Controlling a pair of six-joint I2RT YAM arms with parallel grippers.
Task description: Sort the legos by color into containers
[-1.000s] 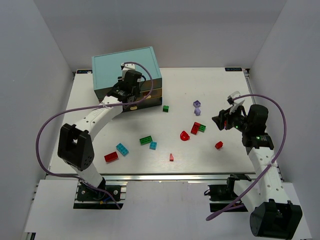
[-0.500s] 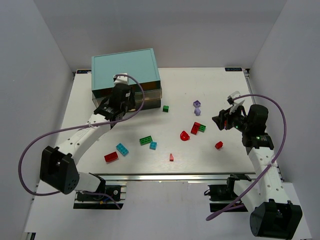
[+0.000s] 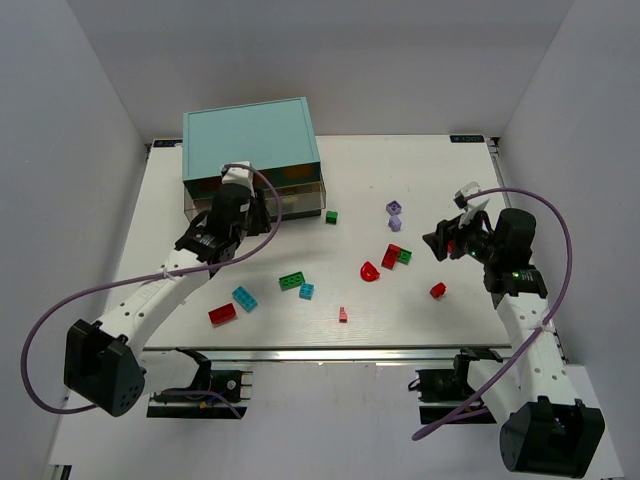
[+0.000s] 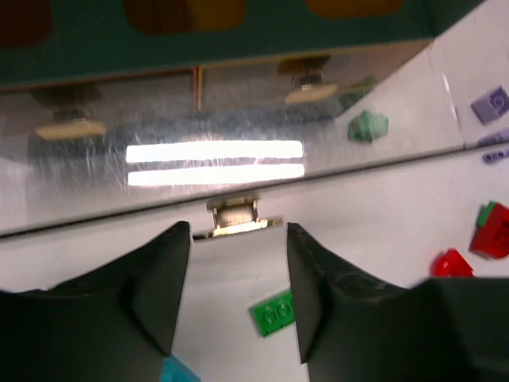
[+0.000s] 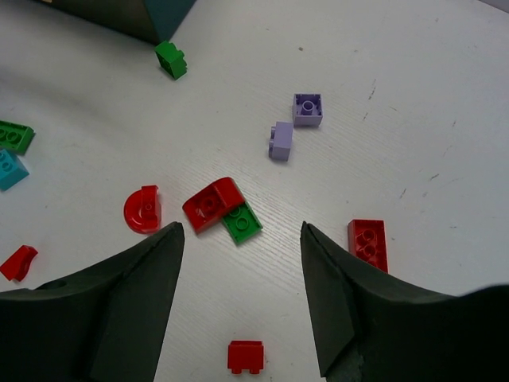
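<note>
White tabletop, walled in: left pincer spread and empty, cream knob on a drawer just ahead between its tips, green brick right beneath. Right pincer also spread, empty, over the red-and-green pair, other legos scattered around it. Risk: tips slip off that small knob, or the pull drags the whole cabinet instead of the drawer.
</note>
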